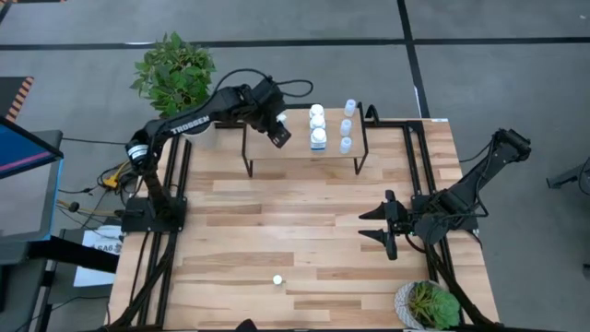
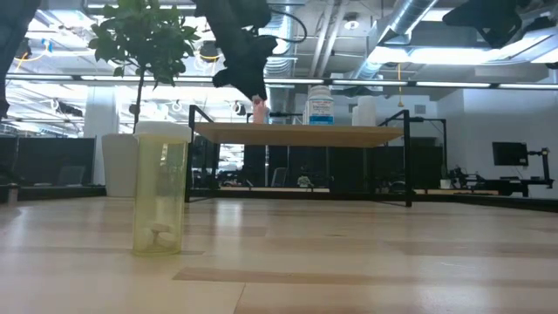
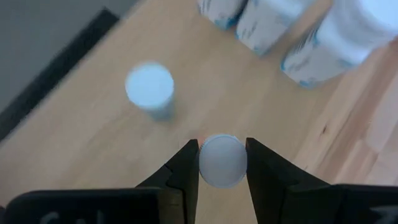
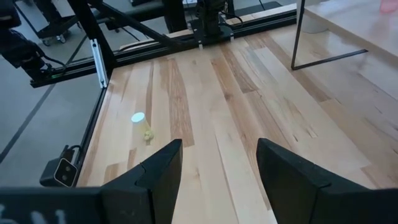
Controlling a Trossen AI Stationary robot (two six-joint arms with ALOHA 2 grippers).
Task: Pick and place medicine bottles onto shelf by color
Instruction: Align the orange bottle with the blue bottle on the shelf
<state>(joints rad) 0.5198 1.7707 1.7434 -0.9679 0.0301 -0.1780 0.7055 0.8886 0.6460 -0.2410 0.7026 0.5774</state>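
Over the shelf [image 1: 304, 138], left fingers [image 3: 180, 177] pinching small bottle [image 3: 221, 160] in wrist view, right fingers [image 4: 158, 171] wide.

Setting: you are working in a robotics lab within an open office. Evidence: grey floor [image 1: 516, 37] marked with black lines, exposed ceiling ducts [image 2: 366, 26], strip lights, desks with monitors [image 2: 508, 153], potted plant [image 1: 175, 74].
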